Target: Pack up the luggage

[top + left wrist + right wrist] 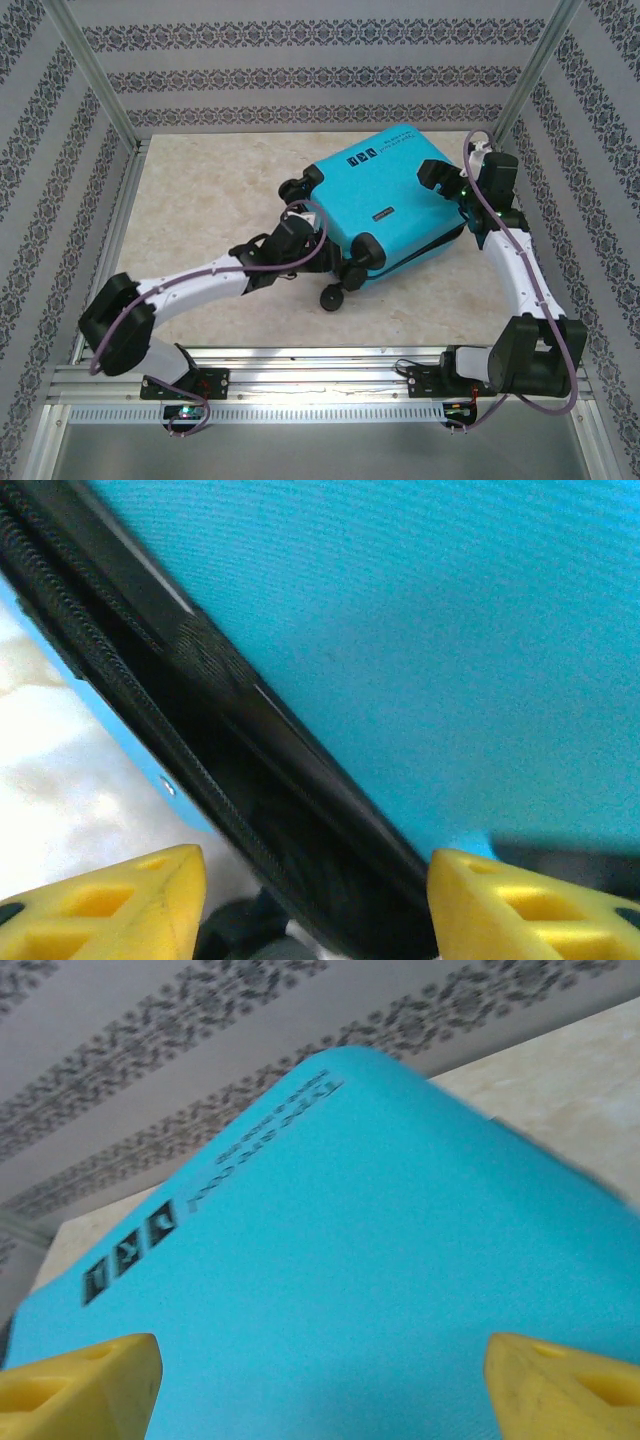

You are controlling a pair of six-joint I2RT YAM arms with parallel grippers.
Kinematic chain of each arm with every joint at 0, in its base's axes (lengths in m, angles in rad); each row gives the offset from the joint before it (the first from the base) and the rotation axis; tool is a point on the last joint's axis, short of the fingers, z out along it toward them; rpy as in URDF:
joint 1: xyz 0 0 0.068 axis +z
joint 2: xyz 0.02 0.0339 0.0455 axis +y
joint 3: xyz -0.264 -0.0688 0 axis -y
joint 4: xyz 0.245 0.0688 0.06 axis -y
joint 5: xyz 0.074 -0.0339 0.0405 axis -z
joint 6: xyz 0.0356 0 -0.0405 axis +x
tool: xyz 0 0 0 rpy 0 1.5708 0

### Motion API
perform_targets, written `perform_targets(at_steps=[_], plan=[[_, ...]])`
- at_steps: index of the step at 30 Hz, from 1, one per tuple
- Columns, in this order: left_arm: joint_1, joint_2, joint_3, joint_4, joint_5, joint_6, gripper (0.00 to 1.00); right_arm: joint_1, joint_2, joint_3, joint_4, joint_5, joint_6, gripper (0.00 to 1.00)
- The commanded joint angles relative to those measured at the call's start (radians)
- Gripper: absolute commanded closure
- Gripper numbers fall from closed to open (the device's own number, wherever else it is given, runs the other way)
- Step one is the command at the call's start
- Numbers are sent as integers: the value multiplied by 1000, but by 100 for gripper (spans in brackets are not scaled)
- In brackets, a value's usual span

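Your left gripper (315,880), fingers spread and clamping nothing, straddled the black zipper band (230,780) on the near-left edge of the luggage (385,195), lying mid-table (200,190). Farther off, your right gripper (320,1370) hung wide open above its right corner.

**A:** Where is free room?
**B:** Bare table (190,190) left of the suitcase (390,190), plus the strip in front of it.
**A:** Obstacles?
**B:** The suitcase itself, its protruding wheels (333,296), and 3 patterned walls (300,75).
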Motion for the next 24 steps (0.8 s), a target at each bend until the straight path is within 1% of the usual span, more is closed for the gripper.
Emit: perform_targets(at_steps=[1,2,3,5,7,9,11,14,16,17,19,21,24], plan=[[22,-149,23,-54,-89,99,34,-9,-35,-24,-59,-37,-4,16],[39,-173,51,-120,-124,135,33,-11,-50,-28,-64,-35,-4,16],[59,-188,70,-150,-136,164,32,-11,-62,-32,-70,-31,0,15],[119,-200,120,-194,-133,212,31,-11,-86,-38,-92,-32,2,14],[186,-168,182,-220,-91,243,30,-10,-105,-42,-123,-23,2,13],[256,-101,262,-245,-36,266,29,-15,-129,-55,-158,4,2,12],[333,2,368,-265,60,292,28,-24,-164,-86,-185,37,18,12],[425,180,551,-309,225,326,28,-36,-215,-146,-188,36,49,9],[471,306,684,-340,358,346,28,-36,-238,-171,-211,36,59,8],[488,375,757,-372,397,351,30,-37,-249,-183,-223,31,64,8],[506,484,894,-426,442,385,31,-37,-267,-210,-236,20,76,8],[521,585,1025,-483,453,411,30,-37,-283,-238,-235,13,93,7],[544,748,1232,-568,542,424,31,-35,-295,-274,-227,-6,114,6]])
